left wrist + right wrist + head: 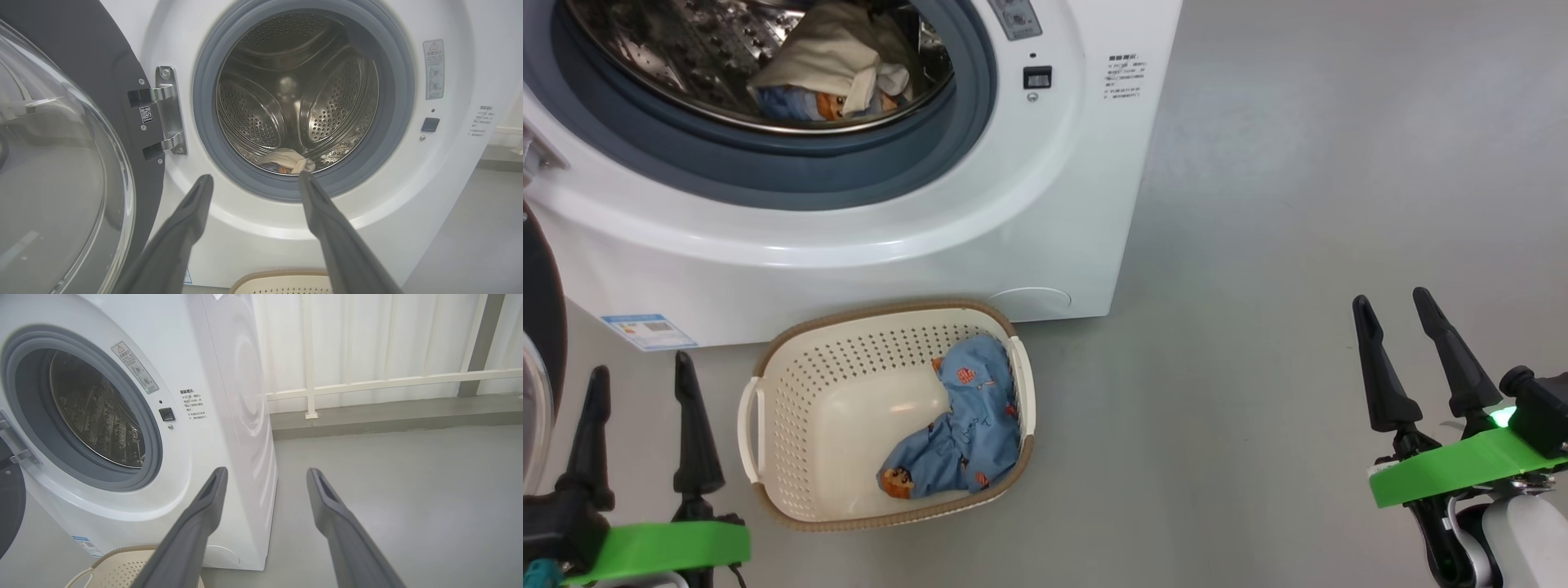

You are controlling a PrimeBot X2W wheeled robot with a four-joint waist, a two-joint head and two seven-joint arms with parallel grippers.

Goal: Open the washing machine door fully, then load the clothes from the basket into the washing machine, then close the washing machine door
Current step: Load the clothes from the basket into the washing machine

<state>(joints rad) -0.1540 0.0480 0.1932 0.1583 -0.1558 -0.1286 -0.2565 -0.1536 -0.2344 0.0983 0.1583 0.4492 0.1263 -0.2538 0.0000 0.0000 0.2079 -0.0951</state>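
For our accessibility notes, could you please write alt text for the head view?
A white washing machine stands open, cream and blue clothes lying in its drum, and on the grey floor before it a cream basket holds one blue patterned garment. The left claw and right claw hang open and empty at the lower corners.

Smooth grey floor runs to a raised grey ledge below white railing and curtains.

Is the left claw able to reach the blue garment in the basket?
Probably yes: the left claw is open and empty beside the open-topped basket; the blue garment lies uncovered along its far wall.
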